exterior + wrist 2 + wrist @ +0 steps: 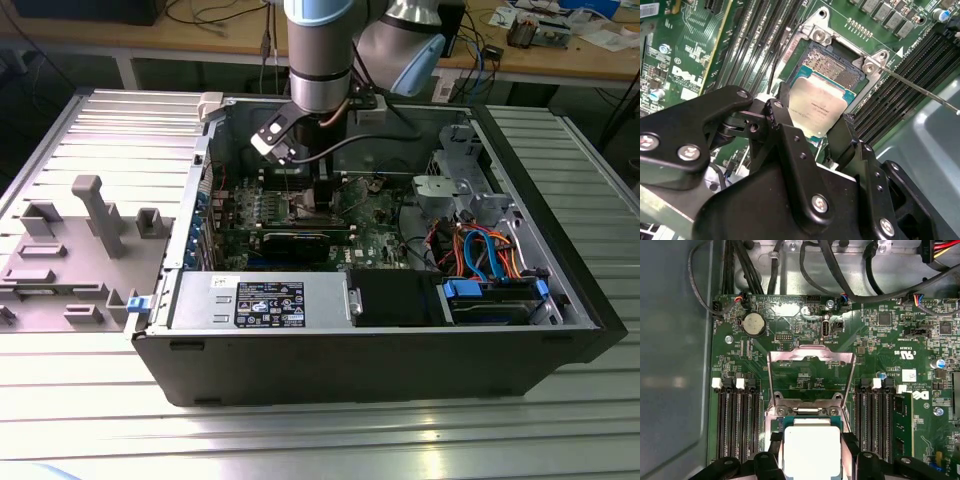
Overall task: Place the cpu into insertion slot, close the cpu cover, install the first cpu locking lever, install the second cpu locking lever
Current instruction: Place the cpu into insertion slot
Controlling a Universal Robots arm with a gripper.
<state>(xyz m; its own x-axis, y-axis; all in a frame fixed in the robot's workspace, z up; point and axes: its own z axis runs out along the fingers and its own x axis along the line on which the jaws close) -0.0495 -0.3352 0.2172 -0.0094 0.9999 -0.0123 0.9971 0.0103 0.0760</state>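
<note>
Second wrist view: end effector (812,124) pinching cpu (818,104) by opposite edges, over insertion slot (836,66), not yet seated. First wrist view: cpu cover (811,356) raised open. Risk: tilted or offset lowering could bend socket contacts.

the flat silver square cpu (817,107) is just above the dark insertion slot (834,64), not yet lying in it, and the thin shiny cpu cover (810,355) stands flipped up open.

One cpu (817,107), one insertion slot (834,64), one cpu cover (810,356).
</note>
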